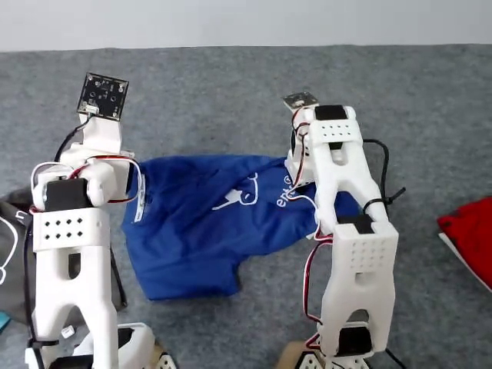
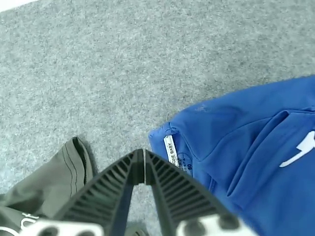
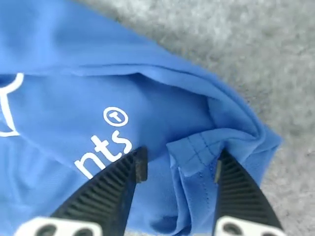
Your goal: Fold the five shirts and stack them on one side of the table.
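Observation:
A blue shirt (image 1: pixel 207 219) with white print lies crumpled on the grey carpeted table between the two arms. My left gripper (image 2: pixel 144 167) is shut with nothing in it, its tips just beside the shirt's collar and white label (image 2: pixel 170 147). My right gripper (image 3: pixel 179 167) stands open over the shirt's far right corner, a folded blue hem (image 3: pixel 197 152) between its fingers. In the high view the left arm (image 1: pixel 77 207) is at the shirt's left edge and the right arm (image 1: pixel 338 177) over its right edge.
An olive-grey shirt (image 2: pixel 44 182) lies at the left edge of the table (image 1: pixel 11 231). A red shirt (image 1: pixel 470 234) lies at the right edge. Bare grey carpet (image 1: pixel 231 100) stretches behind the blue shirt.

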Controlling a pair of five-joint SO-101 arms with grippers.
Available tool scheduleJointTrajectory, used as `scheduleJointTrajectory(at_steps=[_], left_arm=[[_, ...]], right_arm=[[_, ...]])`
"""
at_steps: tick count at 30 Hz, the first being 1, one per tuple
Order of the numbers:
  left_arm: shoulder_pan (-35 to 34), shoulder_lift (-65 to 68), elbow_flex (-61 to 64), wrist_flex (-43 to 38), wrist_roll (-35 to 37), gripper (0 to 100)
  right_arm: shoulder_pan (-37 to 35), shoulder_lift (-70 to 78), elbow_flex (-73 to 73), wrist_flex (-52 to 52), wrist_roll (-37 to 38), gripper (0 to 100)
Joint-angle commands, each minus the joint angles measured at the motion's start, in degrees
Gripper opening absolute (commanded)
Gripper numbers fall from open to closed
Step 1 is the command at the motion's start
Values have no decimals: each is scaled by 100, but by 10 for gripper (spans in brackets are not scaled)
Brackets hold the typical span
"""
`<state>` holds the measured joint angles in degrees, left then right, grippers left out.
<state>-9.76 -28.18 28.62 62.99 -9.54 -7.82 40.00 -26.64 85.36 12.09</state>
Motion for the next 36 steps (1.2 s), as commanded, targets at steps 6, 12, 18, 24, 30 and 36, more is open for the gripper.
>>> scheduleJointTrajectory(at_steps=[6, 12, 18, 24, 30, 36], left_arm=[[18, -26, -31, -79, -53, 6], [35, -26, -31, -79, -53, 6], [44, -26, -31, -79, -44, 6], [132, -26, -31, -105, -26, 6], [642, 387, -22, -70, -35, 9], [1099, 1793, -127, -88, -826, 54]], right_arm=[[242, 119, -44, -171, 475, 105], [374, 101, -229, 13, 747, 11], [576, 101, -1591, 1297, 1099, 11], [673, -259, -2268, 1763, 1407, 11], [699, -980, -1697, 1763, 1521, 11], [699, -1305, -1222, 1754, 1635, 11]])
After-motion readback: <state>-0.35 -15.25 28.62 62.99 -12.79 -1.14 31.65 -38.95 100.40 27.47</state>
